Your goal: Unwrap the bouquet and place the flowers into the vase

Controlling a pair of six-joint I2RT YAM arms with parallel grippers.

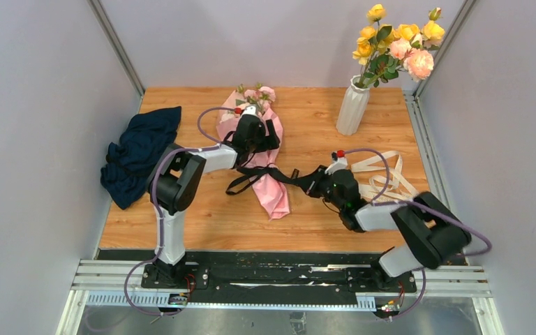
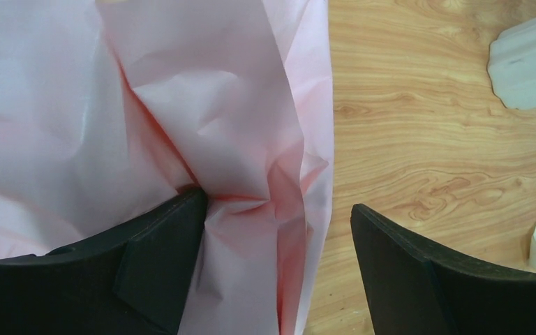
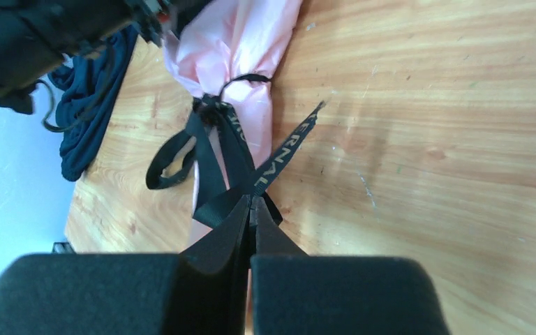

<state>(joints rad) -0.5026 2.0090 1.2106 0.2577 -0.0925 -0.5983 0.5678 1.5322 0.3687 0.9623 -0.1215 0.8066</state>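
Note:
The bouquet (image 1: pixel 271 188) lies mid-table, a cone of pink paper with small pink flowers (image 1: pixel 257 94) at its far end. My left gripper (image 1: pixel 255 134) hovers over its upper part. In the left wrist view this gripper (image 2: pixel 278 206) is open: a fold of the pink paper (image 2: pixel 216 105) lies between the fingers, touching the left one, with bare wood before the right one. My right gripper (image 3: pixel 252 202) is shut on the black ribbon (image 3: pixel 279 157), which stays tied round the paper's neck. The white ribbed vase (image 1: pixel 352 108) stands at the back right.
Yellow and peach roses (image 1: pixel 398 45) fill the vase. A dark blue cloth (image 1: pixel 139 153) lies bunched at the left edge. Loops of white ribbon (image 1: pixel 384 174) lie beside the right arm. Walls close in on both sides and the back.

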